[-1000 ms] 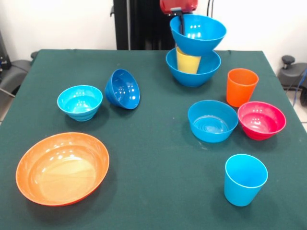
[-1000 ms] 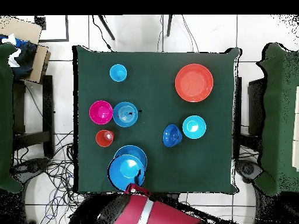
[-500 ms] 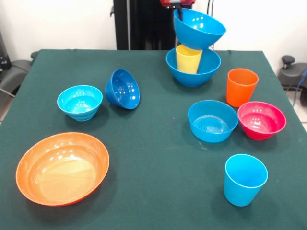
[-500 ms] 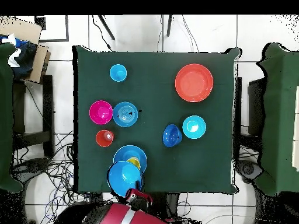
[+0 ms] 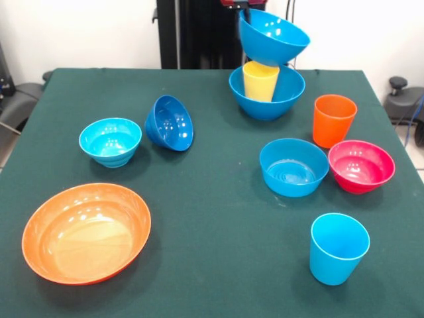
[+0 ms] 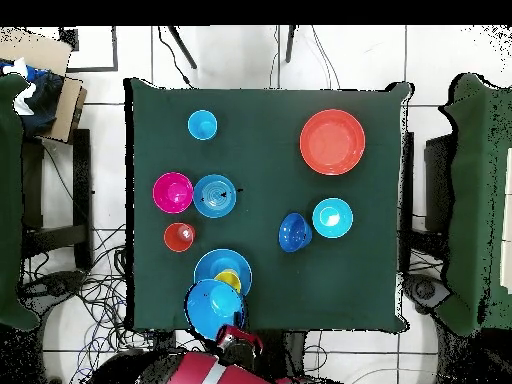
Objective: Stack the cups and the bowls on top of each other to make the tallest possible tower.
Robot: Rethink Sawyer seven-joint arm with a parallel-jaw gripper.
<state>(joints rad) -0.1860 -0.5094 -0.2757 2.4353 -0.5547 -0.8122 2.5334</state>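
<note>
The gripper (image 5: 246, 6) is hanging at the far side of the table (image 5: 212, 199), only its tip showing, and it is pinching the far left rim of a large blue bowl (image 5: 273, 37), one dark finger reaching down inside the wall. That held bowl is hanging tilted, its mouth turned toward the near right, its lower right side just above the yellow cup (image 5: 260, 81); whether it is touching the cup's rim I cannot tell. From overhead, the held bowl (image 6: 214, 303) is sitting at the table edge closest to the robot, overlapping the second large blue bowl (image 6: 224, 271).

The yellow cup is standing upright, mouth up, inside the second large blue bowl (image 5: 267, 96), which is resting flat on the far right part of the table. To the near right of it the orange cup (image 5: 334, 120) is standing upright, and just beside that the magenta-red bowl (image 5: 361, 165) and the medium light blue bowl (image 5: 293, 167) are sitting side by side, nearly touching, both mouth up. The light blue cup (image 5: 338, 248) is standing upright at the near right.

On the left, the small dark blue bowl (image 5: 170, 123) is lying tipped on its side, mouth facing the near right, just beside the upright cyan bowl (image 5: 110, 141). The wide orange bowl (image 5: 87, 232) is resting mouth up at the near left.
</note>
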